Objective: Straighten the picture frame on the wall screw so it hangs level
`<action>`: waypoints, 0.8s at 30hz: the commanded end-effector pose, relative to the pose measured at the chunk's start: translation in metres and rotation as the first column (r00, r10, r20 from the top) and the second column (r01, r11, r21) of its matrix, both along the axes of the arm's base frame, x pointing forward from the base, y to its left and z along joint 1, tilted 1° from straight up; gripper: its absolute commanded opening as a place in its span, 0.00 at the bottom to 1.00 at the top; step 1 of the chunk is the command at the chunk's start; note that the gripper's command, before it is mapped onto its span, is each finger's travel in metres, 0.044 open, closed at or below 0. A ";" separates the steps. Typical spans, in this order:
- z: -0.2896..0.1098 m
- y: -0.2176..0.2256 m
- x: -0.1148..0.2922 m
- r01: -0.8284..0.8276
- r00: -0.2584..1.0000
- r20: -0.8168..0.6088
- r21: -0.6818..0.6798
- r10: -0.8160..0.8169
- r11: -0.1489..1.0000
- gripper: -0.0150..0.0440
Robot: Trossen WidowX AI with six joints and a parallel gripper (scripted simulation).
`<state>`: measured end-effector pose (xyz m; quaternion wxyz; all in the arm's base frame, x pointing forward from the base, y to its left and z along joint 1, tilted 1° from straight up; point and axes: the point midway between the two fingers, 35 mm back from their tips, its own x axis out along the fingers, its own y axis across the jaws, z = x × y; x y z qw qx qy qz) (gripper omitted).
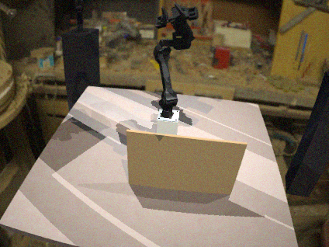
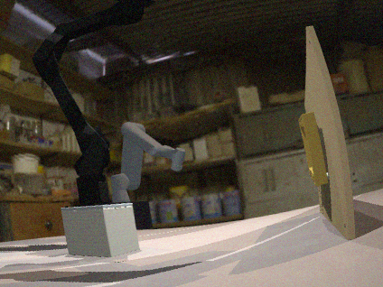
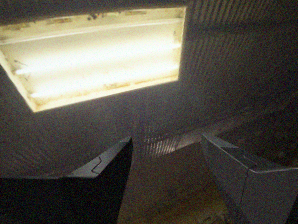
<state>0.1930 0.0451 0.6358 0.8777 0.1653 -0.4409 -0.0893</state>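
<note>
The tan wall board [image 1: 186,167] [image 2: 331,135] stands upright on the table, and the top view shows only its back. The yellow picture frame [image 2: 312,149] hangs on the board's side that faces the arm. It is seen nearly edge-on, so I cannot judge its tilt, and the screw is hidden. My gripper [image 1: 185,12] [image 3: 166,140] is raised high above the arm's base, far from the frame, and points up at the ceiling. Its fingers are open with nothing between them.
The arm stands on a grey base block [image 2: 99,230] [image 1: 168,116] behind the board. Dark pillars stand at the table's left [image 1: 81,58] and right [image 1: 310,147]. A pale grey arm shape [image 2: 135,153] shows behind the base. A ceiling light [image 3: 95,55] shows in the upper left of the wrist view.
</note>
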 end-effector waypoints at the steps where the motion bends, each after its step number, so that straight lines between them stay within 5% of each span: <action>1: -0.058 0.038 0.029 -0.249 0.963 -0.072 0.133 0.260 0.959 0.69; 12: -0.195 0.105 0.051 -0.538 0.743 -0.117 0.481 0.659 0.692 0.69; 24: -0.356 0.136 0.027 -0.491 0.511 -0.032 0.810 0.859 0.321 0.69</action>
